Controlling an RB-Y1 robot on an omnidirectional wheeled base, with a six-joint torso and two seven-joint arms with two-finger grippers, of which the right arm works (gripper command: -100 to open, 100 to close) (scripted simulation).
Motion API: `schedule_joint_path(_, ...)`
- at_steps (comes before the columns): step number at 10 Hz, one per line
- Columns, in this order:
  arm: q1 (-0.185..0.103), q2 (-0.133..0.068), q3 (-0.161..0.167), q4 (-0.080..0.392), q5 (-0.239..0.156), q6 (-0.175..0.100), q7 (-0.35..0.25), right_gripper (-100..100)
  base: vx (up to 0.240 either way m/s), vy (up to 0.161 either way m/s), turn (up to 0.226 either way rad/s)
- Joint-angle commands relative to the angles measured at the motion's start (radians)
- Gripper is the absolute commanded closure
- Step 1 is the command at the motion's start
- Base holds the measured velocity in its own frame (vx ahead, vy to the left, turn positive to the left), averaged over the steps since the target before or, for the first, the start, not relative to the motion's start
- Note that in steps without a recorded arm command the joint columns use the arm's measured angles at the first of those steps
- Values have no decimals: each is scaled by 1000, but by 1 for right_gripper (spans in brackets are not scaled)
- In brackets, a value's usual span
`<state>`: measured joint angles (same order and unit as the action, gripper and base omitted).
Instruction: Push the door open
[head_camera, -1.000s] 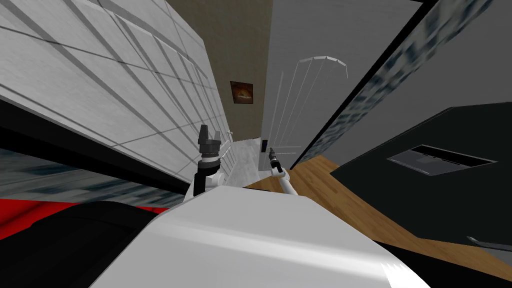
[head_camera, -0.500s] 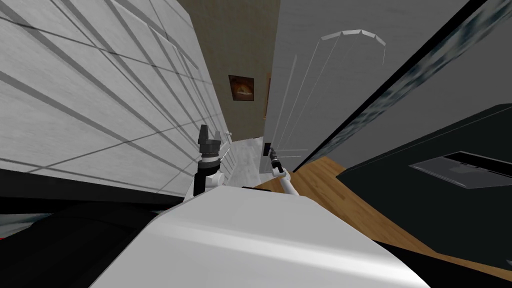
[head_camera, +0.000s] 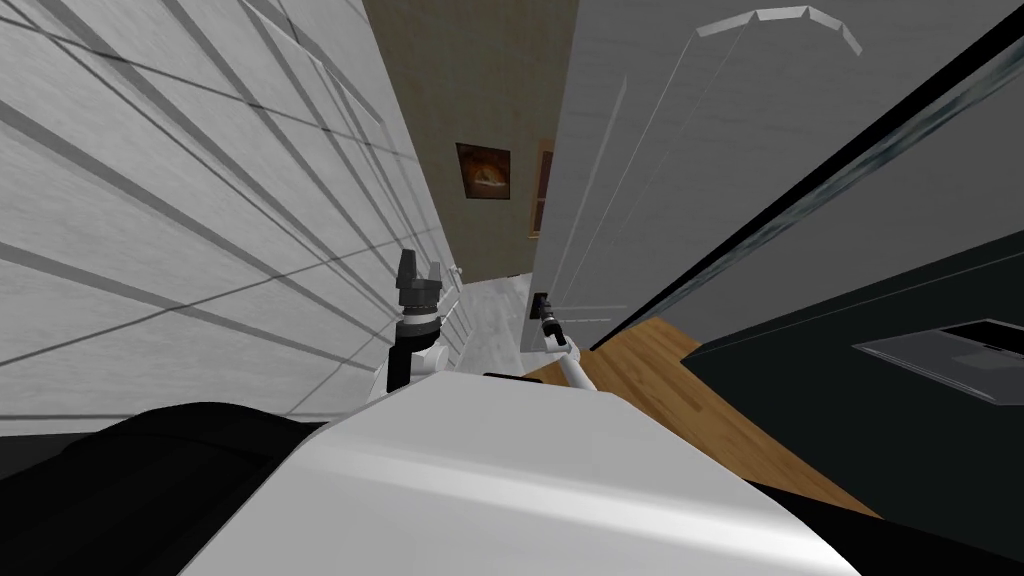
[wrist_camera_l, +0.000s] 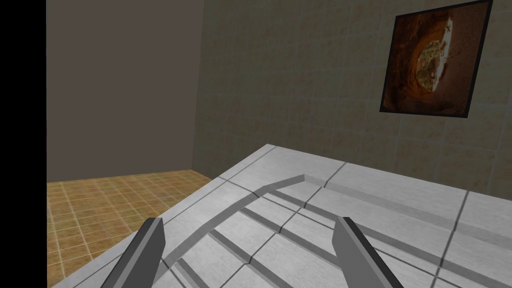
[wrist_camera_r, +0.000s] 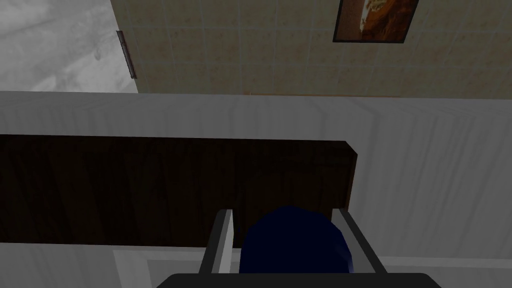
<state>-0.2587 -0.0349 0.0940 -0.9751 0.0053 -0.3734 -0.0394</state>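
The grey panelled door (head_camera: 680, 180) stands ajar ahead and to my right, its free edge toward me. My right gripper (head_camera: 544, 312) reaches forward to that edge. In the right wrist view the gripper (wrist_camera_r: 282, 212) is around a rounded dark blue door handle (wrist_camera_r: 292, 240), with a finger on each side. Just beyond the handle, a dark brown plate (wrist_camera_r: 150, 190) is set in the door's pale edge (wrist_camera_r: 425, 165). My left gripper (head_camera: 418, 268) is raised at my left front, away from the door. Its fingers (wrist_camera_l: 150, 245) stand open with nothing between them.
A white panelled surface (head_camera: 200, 200) runs close along my left side. Through the gap ahead a tan tiled wall carries a framed picture (head_camera: 483, 172). Wooden floor (head_camera: 660, 380) lies to the right of the door, and beyond it stands a large black unit (head_camera: 880, 400).
I have moved forward, so the door and the white surface on my left now show larger and nearer. Both arms keep their pose. The right gripper stays at the door's edge.
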Motion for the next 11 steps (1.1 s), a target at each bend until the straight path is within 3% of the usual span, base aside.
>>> schedule_joint_path(1, 1, 0, 0, 1, 0, 1, 0, 100, -27, -12, 8)
schedule_joint_path(5, 1, 0, 0, 1, 0, 1, 0, 100, -13, -4, 1)
schedule_joint_path(11, 15, -26, 24, -13, 23, 9, -19, 100, 154, 16, -125)
